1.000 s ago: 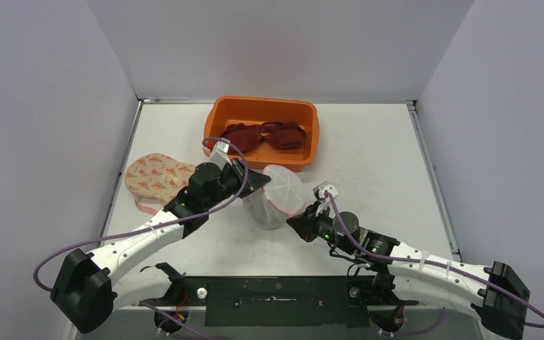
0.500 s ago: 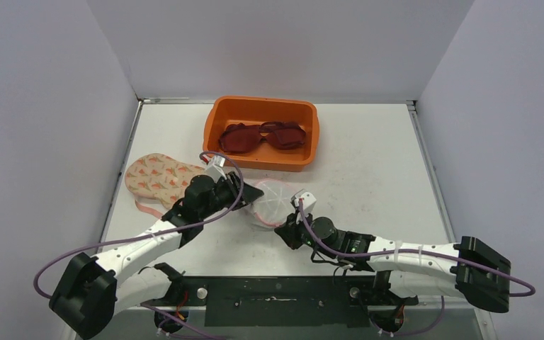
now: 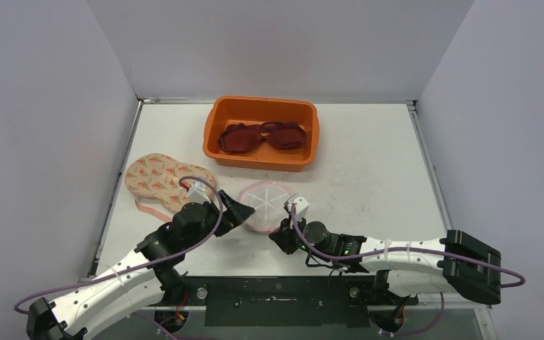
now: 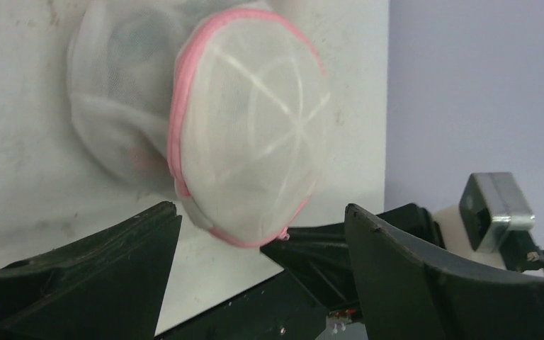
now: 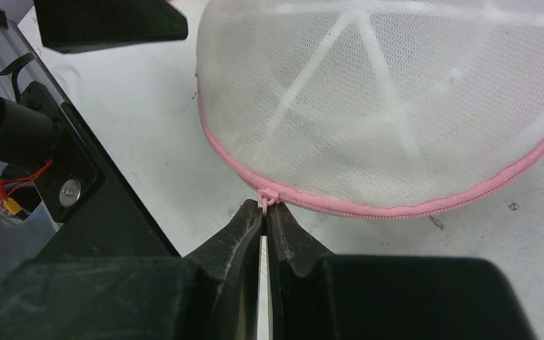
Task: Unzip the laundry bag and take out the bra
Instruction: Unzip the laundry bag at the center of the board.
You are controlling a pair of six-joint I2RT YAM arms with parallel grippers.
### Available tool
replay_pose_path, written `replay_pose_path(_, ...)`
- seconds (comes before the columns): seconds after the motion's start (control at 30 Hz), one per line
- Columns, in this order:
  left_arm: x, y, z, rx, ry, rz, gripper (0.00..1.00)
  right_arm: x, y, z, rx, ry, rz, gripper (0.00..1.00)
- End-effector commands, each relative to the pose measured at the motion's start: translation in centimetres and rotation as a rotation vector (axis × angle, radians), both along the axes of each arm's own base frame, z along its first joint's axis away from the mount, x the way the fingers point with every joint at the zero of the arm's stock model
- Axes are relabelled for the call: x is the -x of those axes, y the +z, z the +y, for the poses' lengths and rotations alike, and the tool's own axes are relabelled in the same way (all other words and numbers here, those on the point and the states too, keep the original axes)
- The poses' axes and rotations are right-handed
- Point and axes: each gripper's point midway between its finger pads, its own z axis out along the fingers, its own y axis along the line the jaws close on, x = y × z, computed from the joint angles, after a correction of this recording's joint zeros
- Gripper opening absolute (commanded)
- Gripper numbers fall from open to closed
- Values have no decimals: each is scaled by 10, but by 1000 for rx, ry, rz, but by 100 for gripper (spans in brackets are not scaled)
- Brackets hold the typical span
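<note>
Right gripper (image 5: pixel 263 212) pinches pink zipper pull (image 5: pixel 264 194) of white mesh laundry bag (image 5: pixel 368 106); left gripper (image 4: pixel 261 216) gapes empty. Best drag along pink seam (image 5: pixel 397 210).

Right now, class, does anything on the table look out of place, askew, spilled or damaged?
Nothing looks spilled or broken. The only untidy thing is the laundry bag: in the left wrist view its soft mesh is crumpled behind the stiff dome. Its pink zipper looks closed, with the right gripper pinched at the zipper pull.

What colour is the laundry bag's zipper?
Pink zipper; it shows best in the right wrist view.
</note>
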Motion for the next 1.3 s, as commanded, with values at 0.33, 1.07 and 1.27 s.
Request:
replay_pose_path(0.33, 34, -32, -2, 73, 116, 174, 82, 3, 24, 39, -94, 64, -17, 5)
replay_pose_path(1.07, 10, -34, -16, 210, 193, 102, 25, 11, 39, 45, -160, 97, -20, 5)
replay_pose_path(1.27, 7, -32, -13, 177, 196, 68, 0, 1, 28, 29, -68, 36, -45, 5)
